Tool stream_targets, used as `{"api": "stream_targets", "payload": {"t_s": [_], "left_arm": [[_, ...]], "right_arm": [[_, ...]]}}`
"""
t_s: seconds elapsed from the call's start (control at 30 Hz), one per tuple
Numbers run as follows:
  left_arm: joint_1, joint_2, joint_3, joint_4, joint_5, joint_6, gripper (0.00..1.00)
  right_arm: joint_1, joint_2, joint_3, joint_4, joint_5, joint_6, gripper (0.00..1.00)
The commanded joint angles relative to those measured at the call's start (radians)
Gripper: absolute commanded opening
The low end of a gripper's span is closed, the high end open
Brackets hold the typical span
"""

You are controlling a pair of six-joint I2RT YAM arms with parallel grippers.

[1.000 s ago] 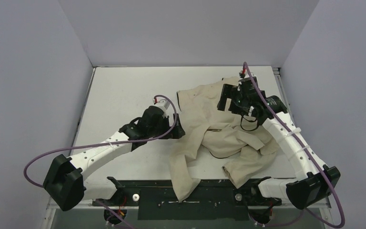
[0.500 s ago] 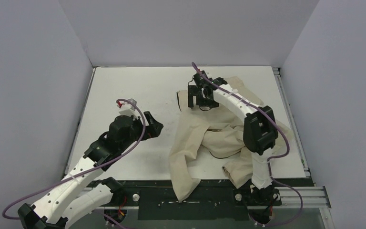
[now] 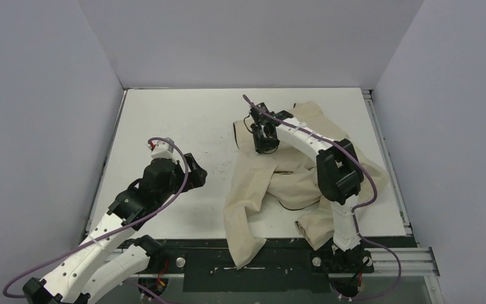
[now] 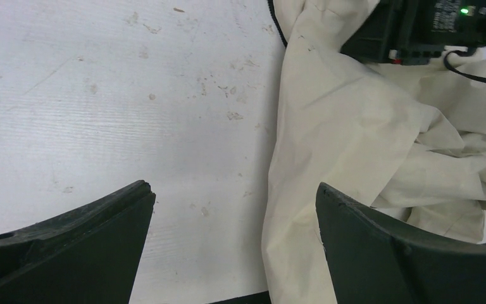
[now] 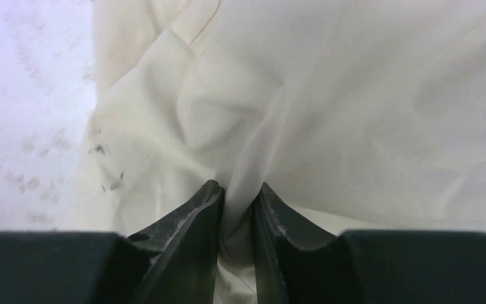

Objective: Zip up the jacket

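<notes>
The beige jacket (image 3: pixel 291 177) lies crumpled on the right half of the white table (image 3: pixel 164 114), one sleeve hanging over the front edge. A short dark strip of its zipper edge (image 3: pixel 237 134) shows at its upper left. My right gripper (image 3: pixel 264 140) is pressed down on the jacket's upper left part, and in the right wrist view the right gripper (image 5: pixel 239 193) is shut on a pinched fold of the jacket (image 5: pixel 304 95). My left gripper (image 3: pixel 197 174) hovers over bare table left of the jacket, its fingers (image 4: pixel 88 221) wide open with nothing between them; the jacket (image 4: pixel 354 126) lies ahead on the right.
Grey walls close in the table on three sides. A dark rail (image 3: pixel 228 253) runs along the front edge between the arm bases. The right arm (image 3: pixel 329 164) stretches across the jacket. Purple cables loop from both arms.
The right arm swung from the right side to the jacket's upper left, came down and closed on a fold of fabric. The left arm drew back leftward, away from the jacket.
</notes>
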Motion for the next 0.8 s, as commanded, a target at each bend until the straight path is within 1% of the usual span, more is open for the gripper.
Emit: {"api": "stream_targets", "payload": {"t_s": [0.0, 0.1, 0.2, 0.23, 0.4, 0.53, 0.67, 0.77], "left_arm": [[0.024, -0.021, 0.025, -0.041, -0.073, -0.014, 0.97], [0.039, -0.036, 0.028, -0.064, -0.109, -0.023, 0.97], [0.054, -0.058, 0.021, -0.073, -0.13, -0.029, 0.97], [0.06, -0.064, 0.022, -0.079, -0.14, -0.032, 0.97], [0.077, -0.086, 0.027, -0.106, -0.187, -0.049, 0.97], [0.083, -0.098, 0.031, -0.114, -0.218, -0.054, 0.97], [0.088, -0.091, 0.028, -0.105, -0.214, -0.056, 0.97], [0.09, -0.082, 0.023, -0.096, -0.204, -0.06, 0.97]], "right_arm": [[0.07, -0.243, -0.062, 0.117, -0.095, -0.124, 0.19], [0.132, -0.374, -0.157, 0.155, -0.124, -0.199, 0.11], [0.189, -0.507, -0.255, 0.181, -0.161, -0.244, 0.04], [0.205, -0.557, -0.3, 0.192, -0.168, -0.25, 0.0], [0.222, -0.802, -0.463, 0.235, -0.161, -0.218, 0.0], [0.219, -0.971, -0.543, 0.202, -0.057, -0.175, 0.0], [0.212, -1.095, -0.59, 0.12, 0.119, -0.11, 0.0], [0.199, -1.146, -0.605, 0.033, 0.282, -0.004, 0.0]]}}
